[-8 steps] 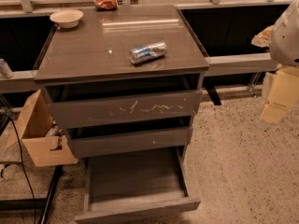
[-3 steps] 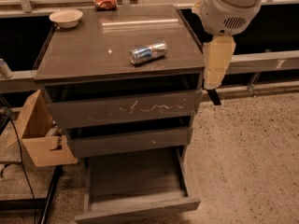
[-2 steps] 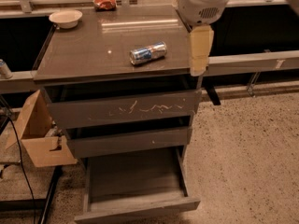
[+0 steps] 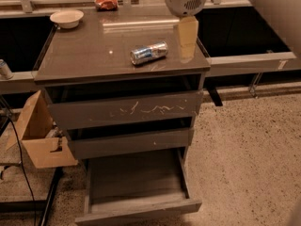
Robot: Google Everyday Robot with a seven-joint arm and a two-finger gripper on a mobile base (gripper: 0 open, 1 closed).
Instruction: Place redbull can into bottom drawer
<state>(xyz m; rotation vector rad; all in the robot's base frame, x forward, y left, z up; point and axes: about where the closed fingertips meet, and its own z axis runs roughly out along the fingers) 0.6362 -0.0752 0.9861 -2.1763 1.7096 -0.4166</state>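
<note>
Nearest me, the bottom drawer (image 4: 136, 179) is pulled well out. Its plain front edge sits close to the lower border of my view, and its tray is open from above. The speckled floor (image 4: 244, 154) to its right gives me free room. To its left a cardboard box (image 4: 40, 138) sits just beside the cabinet, with a dark cable (image 4: 19, 159) trailing past it.

Above the tray, the middle drawer (image 4: 129, 143) stands out only a little, and so does the scratched top drawer (image 4: 124, 111). Both overhang the back of the tray.

On the cabinet top (image 4: 84, 51) the redbull can (image 4: 149, 52) lies on its side, right of the middle and near the front edge. The gripper (image 4: 186, 34) hangs just to the can's right, well above the surface by the right-hand edge and apart from the can. I cannot tell how wide it is set.

Farther back, a white bowl (image 4: 66, 18) sits at the left rear corner. A red snack bag (image 4: 106, 2) lies by the rear edge, though I cannot tell whether it is on the top or on the ledge behind.
</note>
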